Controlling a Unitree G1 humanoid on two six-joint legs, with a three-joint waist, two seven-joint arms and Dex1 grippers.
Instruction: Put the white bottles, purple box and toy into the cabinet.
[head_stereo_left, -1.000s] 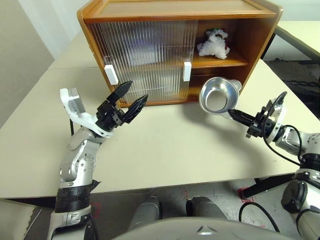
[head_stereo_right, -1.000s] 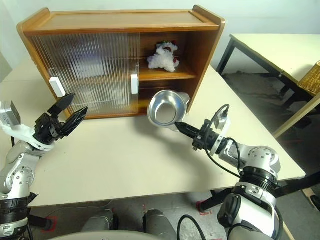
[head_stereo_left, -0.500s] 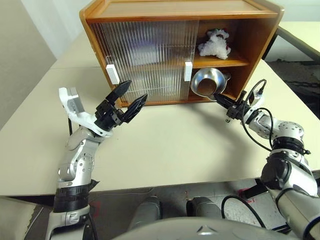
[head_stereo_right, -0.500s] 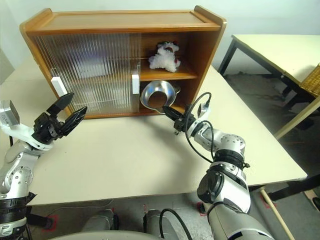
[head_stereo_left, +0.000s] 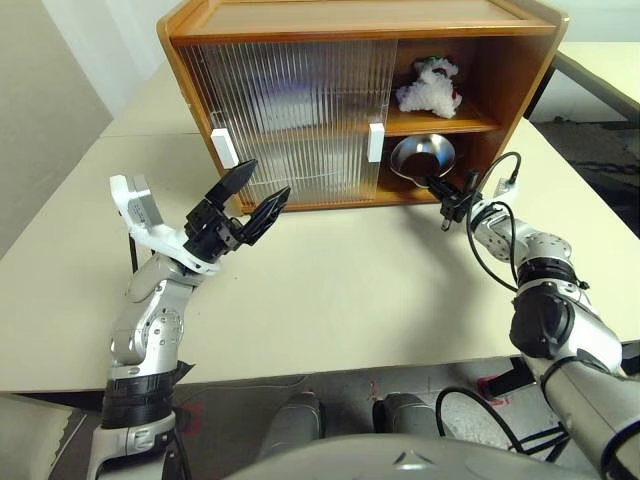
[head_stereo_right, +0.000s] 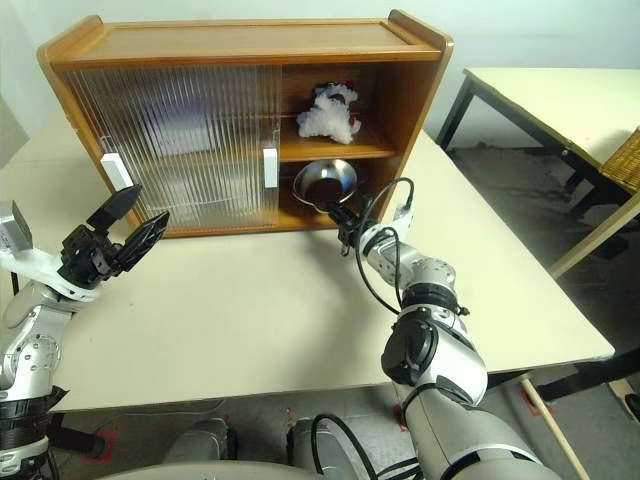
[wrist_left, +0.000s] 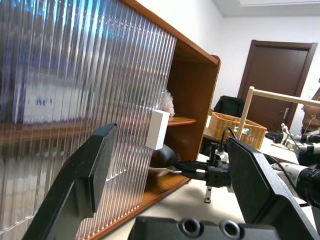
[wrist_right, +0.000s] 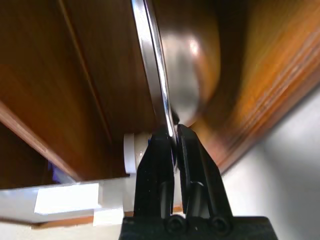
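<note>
The cabinet (head_stereo_left: 350, 18) stands at the back of the table, with its ribbed sliding doors (head_stereo_left: 300, 110) covering the left and middle and its right end open. The white plush toy (head_stereo_left: 428, 88) sits on the upper shelf there. My right gripper (head_stereo_left: 434, 184) is shut on the rim of a metal bowl (head_stereo_left: 422, 157), which is tilted inside the lower right compartment; the wrist view shows the rim (wrist_right: 155, 65) pinched between the fingers. My left gripper (head_stereo_left: 262, 182) hovers open and empty in front of the left door. The white bottles and purple box are hidden; only blurred pale shapes show behind the doors.
White handles (head_stereo_left: 375, 142) (head_stereo_left: 222, 150) stick out from the doors. The cream table (head_stereo_left: 330, 290) stretches in front of the cabinet. A second table (head_stereo_right: 560, 95) and a wicker basket (head_stereo_right: 625, 150) stand off to the right.
My right gripper has carried the bowl from above the table forward and left into the lower right compartment. The left arm has kept still.
</note>
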